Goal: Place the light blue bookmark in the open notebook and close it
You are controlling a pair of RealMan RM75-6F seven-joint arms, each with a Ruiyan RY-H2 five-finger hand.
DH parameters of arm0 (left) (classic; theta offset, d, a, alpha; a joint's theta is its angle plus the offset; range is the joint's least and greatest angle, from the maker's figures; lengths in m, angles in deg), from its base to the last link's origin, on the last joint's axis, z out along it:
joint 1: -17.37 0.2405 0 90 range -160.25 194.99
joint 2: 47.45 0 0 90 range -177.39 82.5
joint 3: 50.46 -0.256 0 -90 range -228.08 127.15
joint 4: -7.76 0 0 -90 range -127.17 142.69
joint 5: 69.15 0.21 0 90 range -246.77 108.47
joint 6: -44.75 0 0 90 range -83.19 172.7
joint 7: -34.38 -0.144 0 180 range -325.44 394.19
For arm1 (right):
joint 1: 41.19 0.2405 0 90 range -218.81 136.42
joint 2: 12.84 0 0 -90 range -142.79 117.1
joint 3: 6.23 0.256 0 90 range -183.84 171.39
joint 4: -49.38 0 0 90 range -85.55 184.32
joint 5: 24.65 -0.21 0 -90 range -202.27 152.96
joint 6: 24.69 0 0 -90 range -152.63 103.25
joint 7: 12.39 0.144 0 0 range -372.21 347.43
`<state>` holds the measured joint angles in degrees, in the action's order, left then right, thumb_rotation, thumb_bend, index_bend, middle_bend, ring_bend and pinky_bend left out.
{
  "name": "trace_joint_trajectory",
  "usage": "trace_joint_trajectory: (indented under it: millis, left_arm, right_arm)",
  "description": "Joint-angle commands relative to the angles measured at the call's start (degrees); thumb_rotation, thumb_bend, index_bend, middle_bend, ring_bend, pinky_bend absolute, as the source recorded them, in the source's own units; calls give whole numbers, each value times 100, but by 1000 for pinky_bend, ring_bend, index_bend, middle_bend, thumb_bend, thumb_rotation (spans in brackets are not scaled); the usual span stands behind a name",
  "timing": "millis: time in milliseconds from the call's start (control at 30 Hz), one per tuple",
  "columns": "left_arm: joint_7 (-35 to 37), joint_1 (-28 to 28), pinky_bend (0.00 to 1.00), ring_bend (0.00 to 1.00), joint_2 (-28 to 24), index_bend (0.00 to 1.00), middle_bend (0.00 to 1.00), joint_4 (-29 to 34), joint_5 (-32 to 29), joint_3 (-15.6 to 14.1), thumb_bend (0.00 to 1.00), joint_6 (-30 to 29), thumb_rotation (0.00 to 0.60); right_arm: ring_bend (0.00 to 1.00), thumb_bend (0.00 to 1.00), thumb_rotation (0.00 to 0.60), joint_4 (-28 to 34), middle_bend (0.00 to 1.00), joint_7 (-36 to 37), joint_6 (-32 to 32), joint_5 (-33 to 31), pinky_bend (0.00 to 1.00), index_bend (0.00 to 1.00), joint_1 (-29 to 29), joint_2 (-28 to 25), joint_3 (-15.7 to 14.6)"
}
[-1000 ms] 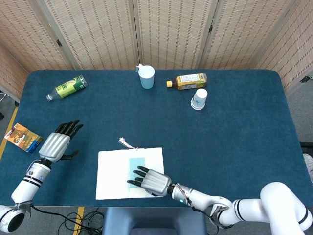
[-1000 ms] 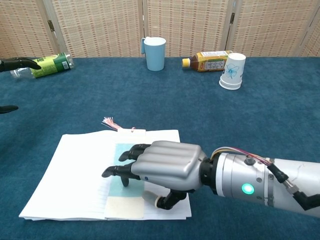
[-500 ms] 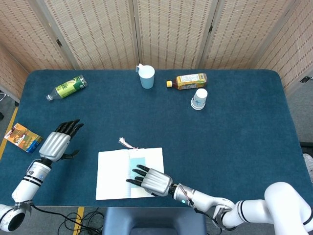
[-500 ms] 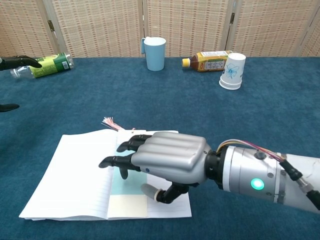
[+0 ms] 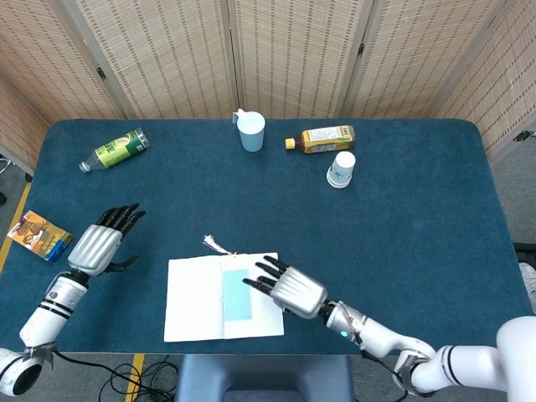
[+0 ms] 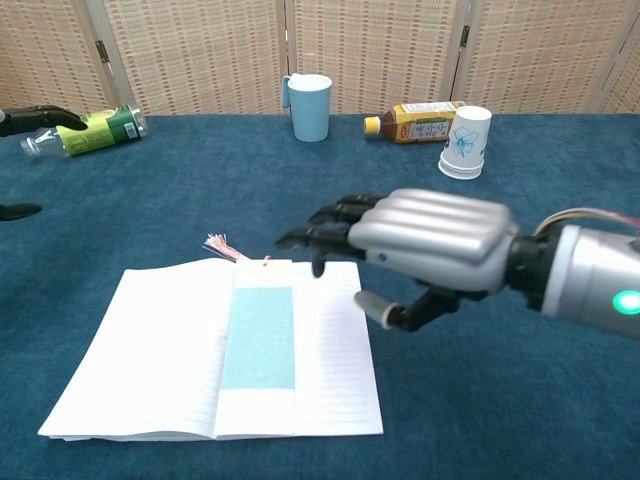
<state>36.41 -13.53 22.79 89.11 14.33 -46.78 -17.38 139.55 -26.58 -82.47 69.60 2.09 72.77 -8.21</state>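
Light blue bookmark (image 6: pixel 258 336) lies flat along gutter of open notebook (image 6: pixel 150 350). Right hand (image 6: pixel 430 245) hovers over right page, fingers spread, empty. Left hand (image 5: pixel 99 244) open, idle. Next: flip cover shut.

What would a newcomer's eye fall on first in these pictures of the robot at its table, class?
First, the big silver right hand, fingers spread, hovering over the right-hand edge of the open notebook at the near side of the table. Next, the light blue bookmark lying flat along the notebook's middle, its pink tassel poking out beyond the top edge.
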Motion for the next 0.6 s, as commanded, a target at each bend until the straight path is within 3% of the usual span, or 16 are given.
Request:
trace_joint_trajectory:
  millis: [33,300,467,600]
  left_arm:
    - [262,30,113,13,123,95,19,-275,347,-105,340,-246,600]
    - [581,57,113,15,408,134,38,-819,1021,-329,340,-734,600]
    - [584,-9,113,15,702,134,39,-1250,1530,-553,340,-947,600]
    - [481,-108,113,14,856,129,39,-1479,1806,-708,333,-929,600]
  right_arm:
    - [55,524,600,479,261,-298,-555,-163,82,23,-483,-751,-104]
    - [55,459,600,1146,254,-560,-1623,-297,82,22,-1385,-1994,-286]
    - [55,344,600,1292,228,-468,-2311,-334,82,14,-1984,-2395,-357]
    - [55,309,600,1290,211,-354,-2664,-407,82,6,-2361,-2536,-376]
